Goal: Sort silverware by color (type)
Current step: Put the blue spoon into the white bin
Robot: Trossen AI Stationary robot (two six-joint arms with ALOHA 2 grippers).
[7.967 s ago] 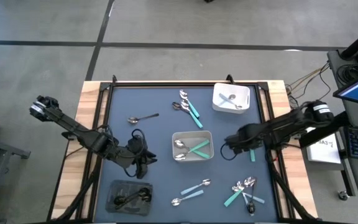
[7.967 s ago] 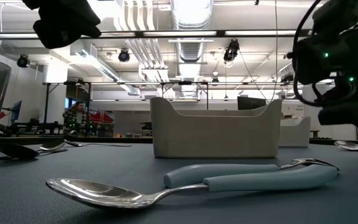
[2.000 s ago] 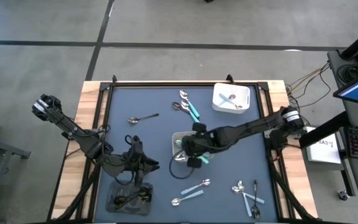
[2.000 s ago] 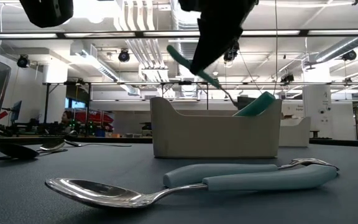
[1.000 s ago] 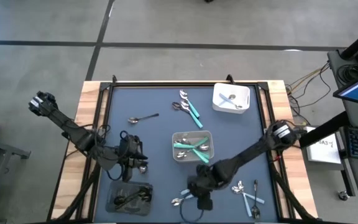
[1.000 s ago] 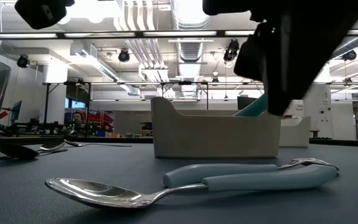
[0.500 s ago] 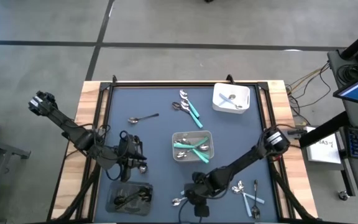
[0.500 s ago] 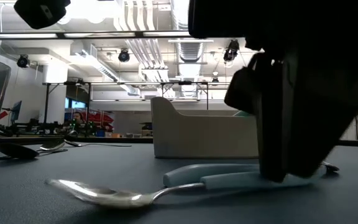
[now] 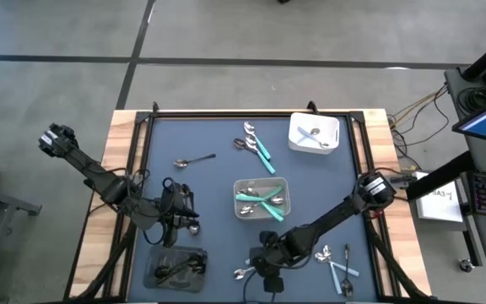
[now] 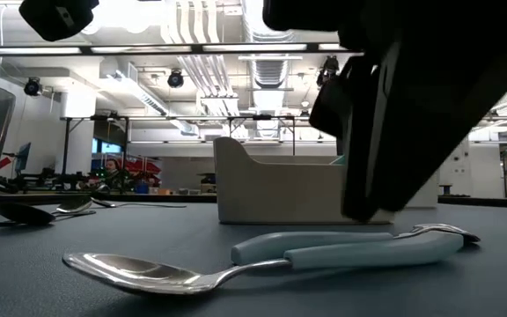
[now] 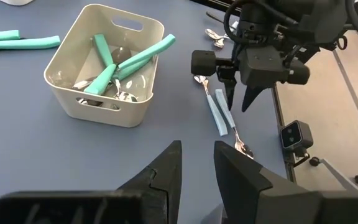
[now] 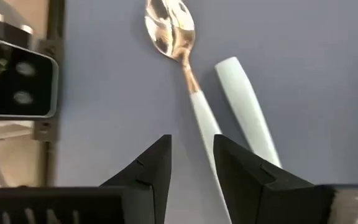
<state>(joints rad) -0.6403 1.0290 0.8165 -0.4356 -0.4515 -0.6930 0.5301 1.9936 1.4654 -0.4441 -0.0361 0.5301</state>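
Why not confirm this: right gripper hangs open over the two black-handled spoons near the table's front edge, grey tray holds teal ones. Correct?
Not quite. The two spoons under the open right gripper have pale-blue handles, not black, as the right wrist view shows. The grey tray does hold teal-handled pieces.

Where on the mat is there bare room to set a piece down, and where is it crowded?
Bare mat lies between the lone spoon and the grey tray, and along the far left corner. The near right is crowded: the right end effector hovers open over the pale-blue spoons, beside a mixed pile. The left end effector is above the dark tray.

Three trays (image 9: 261, 198), two arms (image 9: 327, 218) — two pale-blue-handled spoons (image 11: 219, 112)
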